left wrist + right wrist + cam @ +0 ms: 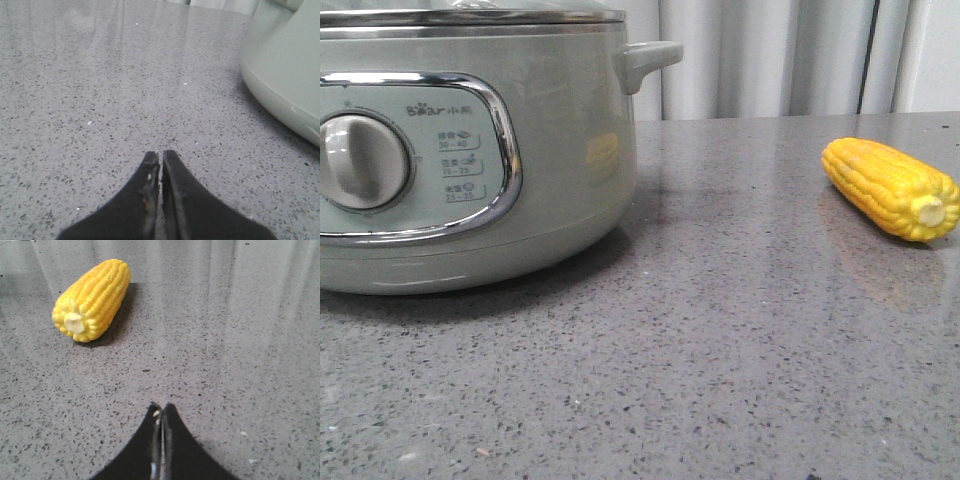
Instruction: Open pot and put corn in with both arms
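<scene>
The pale sage-green pot point(560, 150) stands at the left of the front view, with a chrome-framed panel, a beige dial point(362, 160) and a stubby side handle point(648, 60). Its lid point(470, 15) is on. The yellow corn point(890, 188) lies on the table at the right, pale stub end toward the camera. No gripper shows in the front view. My left gripper point(161, 155) is shut and empty over bare table, with the pot's wall point(285, 75) beside it. My right gripper point(162, 407) is shut and empty, a short way back from the corn point(92, 299).
The speckled grey stone table point(720, 350) spreads across all views. Pale curtains point(770, 55) hang behind its far edge.
</scene>
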